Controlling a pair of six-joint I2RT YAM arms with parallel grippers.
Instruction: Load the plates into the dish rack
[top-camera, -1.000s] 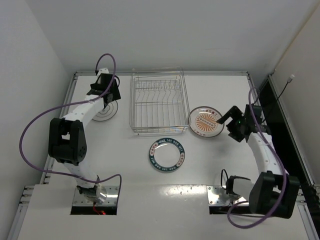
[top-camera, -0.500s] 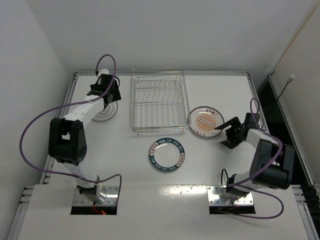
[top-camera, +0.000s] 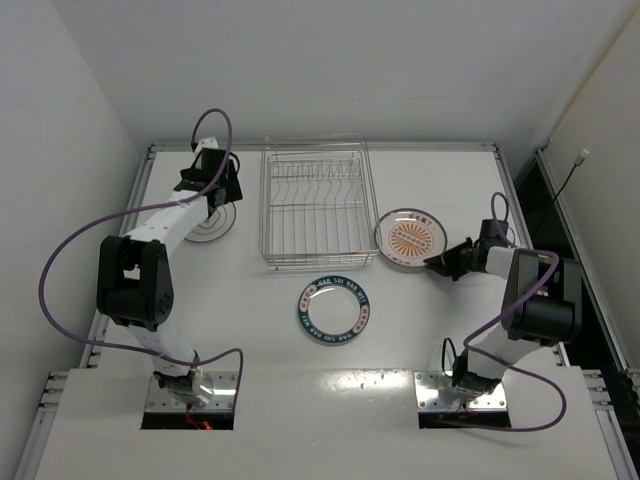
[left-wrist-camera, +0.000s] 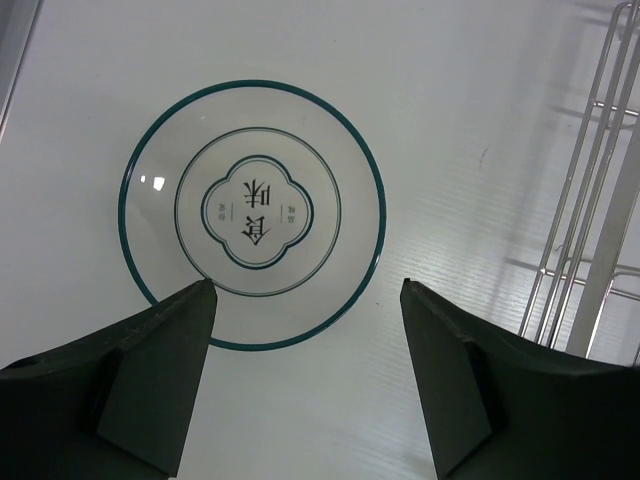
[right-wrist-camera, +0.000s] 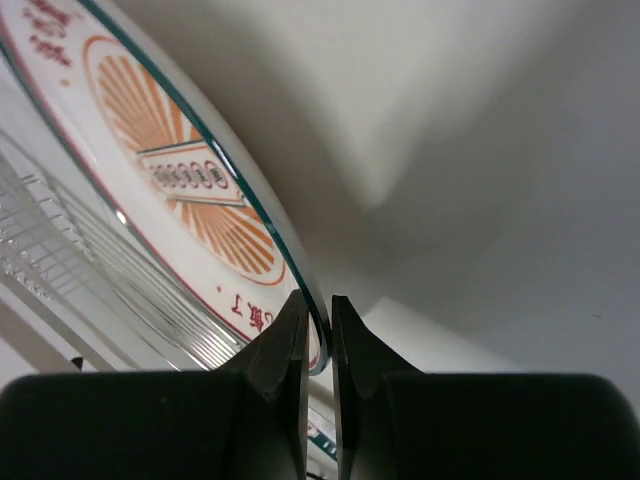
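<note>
Three plates lie on the white surface (top-camera: 420, 330) outside the dish rack (top-camera: 318, 208), a silver wire basket standing at the far middle. The ringed plate (left-wrist-camera: 250, 213) sits left of the rack, the sunburst plate (top-camera: 410, 241) just right of its near corner, and the teal-rimmed plate (top-camera: 335, 309) in front of it. From above, the left arm (top-camera: 170, 225) covers part of the ringed plate. The left wrist view shows that plate whole, with a quatrefoil emblem (left-wrist-camera: 258, 210) at its centre and the left claw (left-wrist-camera: 307, 285) spread wide above it. The right claw (right-wrist-camera: 318, 300) is clamped on the sunburst plate's rim on the side away from the rack, a pinch only the right wrist view makes plain.
</note>
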